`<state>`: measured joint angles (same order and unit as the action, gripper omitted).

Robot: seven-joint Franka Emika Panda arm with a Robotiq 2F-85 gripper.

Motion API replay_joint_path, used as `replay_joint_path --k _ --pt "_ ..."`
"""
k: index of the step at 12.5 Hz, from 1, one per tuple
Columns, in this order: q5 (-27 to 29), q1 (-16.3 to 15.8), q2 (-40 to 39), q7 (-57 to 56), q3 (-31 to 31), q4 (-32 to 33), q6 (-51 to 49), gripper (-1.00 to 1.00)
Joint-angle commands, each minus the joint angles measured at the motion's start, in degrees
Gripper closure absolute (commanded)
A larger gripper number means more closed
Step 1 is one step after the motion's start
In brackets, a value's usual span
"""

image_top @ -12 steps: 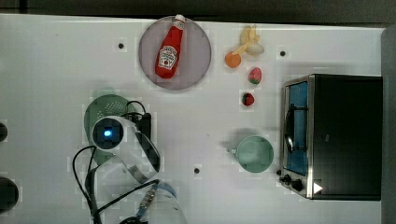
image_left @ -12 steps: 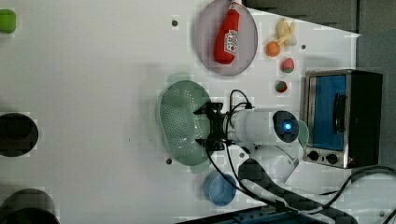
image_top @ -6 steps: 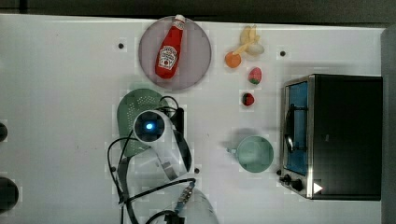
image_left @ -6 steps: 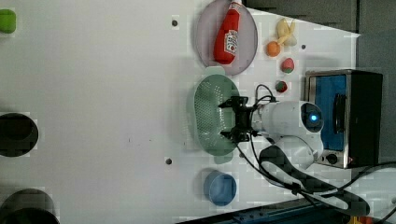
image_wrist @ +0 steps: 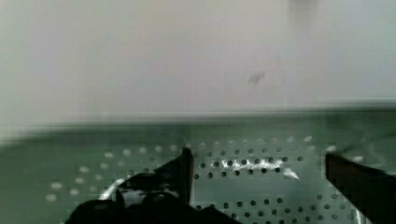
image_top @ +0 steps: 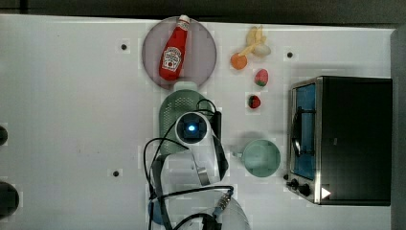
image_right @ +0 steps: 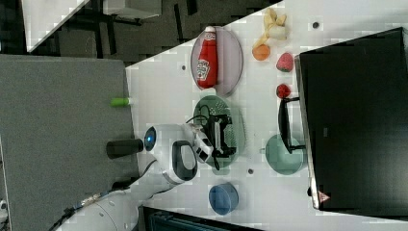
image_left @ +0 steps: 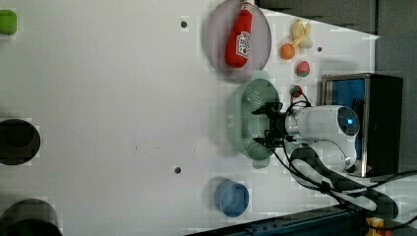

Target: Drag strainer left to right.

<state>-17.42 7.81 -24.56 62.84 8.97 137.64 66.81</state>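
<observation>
Gripper (image_left: 261, 127): fingers spread wide, inside strainer (image_left: 248, 110).
Neighbours, top view: plate (image_top: 203, 45) with ketchup bottle (image_top: 173, 49) just above; cup (image_top: 261, 158) right.

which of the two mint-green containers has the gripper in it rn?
The strainer, the oblong perforated one just below the ketchup plate in the top view. The open gripper sits inside it. The round handled cup near the oven stands apart, untouched.
</observation>
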Motion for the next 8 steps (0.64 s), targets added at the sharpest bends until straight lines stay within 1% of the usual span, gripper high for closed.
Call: replay_joint_path --k 1,8 --pt "-0.25 0.91 1.65 -8.18 -4.28 -0.72 -0.20 -1.00" --pt "-0.26 1.16 1.59 -13.22 -11.15 -0.69 1.01 -1.00"
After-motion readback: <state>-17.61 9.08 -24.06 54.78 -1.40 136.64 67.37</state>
